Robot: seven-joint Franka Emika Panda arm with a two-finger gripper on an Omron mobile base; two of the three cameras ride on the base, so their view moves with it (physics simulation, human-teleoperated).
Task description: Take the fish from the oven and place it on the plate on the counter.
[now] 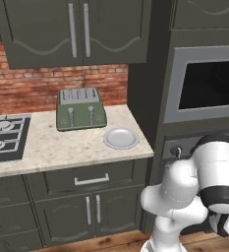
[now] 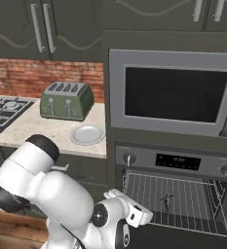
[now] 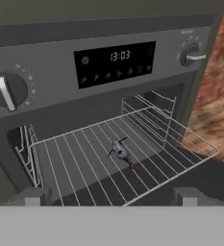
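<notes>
Left base view: plate (image 1: 121, 138) bare on counter (image 1: 62, 147), beside green toaster (image 1: 80, 109).

Right base view: oven (image 2: 176, 194) open, fish (image 2: 166, 202) small on wire rack (image 2: 183, 204).

Hand view: display (image 3: 114, 63) reads 13:03; fish on rack mid-frame; gripper (image 3: 111, 196) fingers apart, clear of fish.

Even soft rendered light, faint shadows, slightly blurry, low resolution
</notes>
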